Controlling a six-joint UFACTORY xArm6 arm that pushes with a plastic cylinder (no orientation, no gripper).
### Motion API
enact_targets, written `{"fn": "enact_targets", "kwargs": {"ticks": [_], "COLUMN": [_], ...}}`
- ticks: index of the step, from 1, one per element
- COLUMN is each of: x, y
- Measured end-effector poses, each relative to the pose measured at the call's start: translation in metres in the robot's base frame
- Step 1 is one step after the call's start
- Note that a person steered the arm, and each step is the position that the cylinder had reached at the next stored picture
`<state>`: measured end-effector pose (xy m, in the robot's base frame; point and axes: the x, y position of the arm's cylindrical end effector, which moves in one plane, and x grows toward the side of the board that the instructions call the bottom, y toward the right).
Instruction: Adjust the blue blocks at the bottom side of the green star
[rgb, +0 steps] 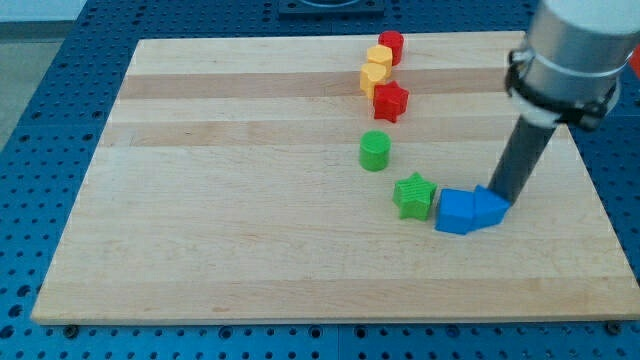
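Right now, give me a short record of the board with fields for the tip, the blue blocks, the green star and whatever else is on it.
tip: my tip touches the blue blocks' right end
blue blocks: two blue blocks, pressed together
green star: green star, just left of the blue pair
green cylinder: green cylinder, above the star
top row: red star, two yellow blocks, red cylinder
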<state>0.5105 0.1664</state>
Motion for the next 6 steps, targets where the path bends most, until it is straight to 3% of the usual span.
{"fn": "enact_targets", "kwargs": {"ticks": [1, 3, 4, 5, 6], "x": [0.025, 0.028, 0.052, 0.084, 0.087], "y": [-0.037, 0.002, 0.017, 0.011, -0.004]}}
